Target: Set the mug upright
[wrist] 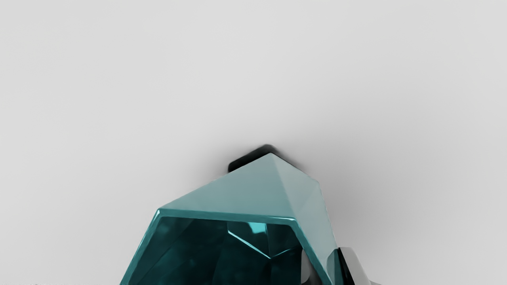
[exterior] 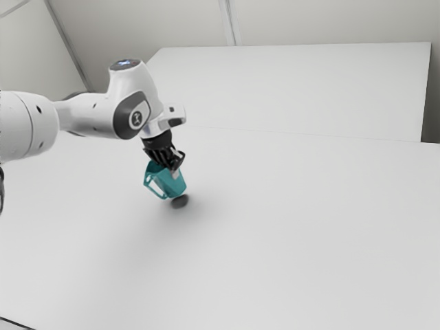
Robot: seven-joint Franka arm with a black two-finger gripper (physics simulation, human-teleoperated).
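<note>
You have one gripper [exterior: 174, 167] on one arm [exterior: 93, 115], and it is pinching the wall of the one mug [exterior: 172, 183], its two fingers on opposite sides of that wall. In the wrist view, one fingertip [wrist: 351, 264] lies along the outside of the mug, and the other [wrist: 306, 266] is inside the mouth, partly hidden by the rim [wrist: 225, 215]. Both fingers are cut off by that view's bottom edge, as is the near part of the mug; the teal interior is dark and hard to make out toward the bottom. In the exterior view you can see the mug tilted beneath the gripper, mouth up toward the black fingers and base slanting down toward the exterior view's right. Its one handle [exterior: 155, 187] is on the exterior view's left side, and the gripper covers part of the rim there. Just by the base is one dark patch [exterior: 179, 201] on the one white table [exterior: 289, 240], partly hidden behind the mug in the wrist view; you cannot tell whether the base touches the tabletop. Farther out, the arm runs off the exterior view's left edge, where one small black shape [exterior: 1, 189] is cut off too, too little of it visible to identify.
</note>
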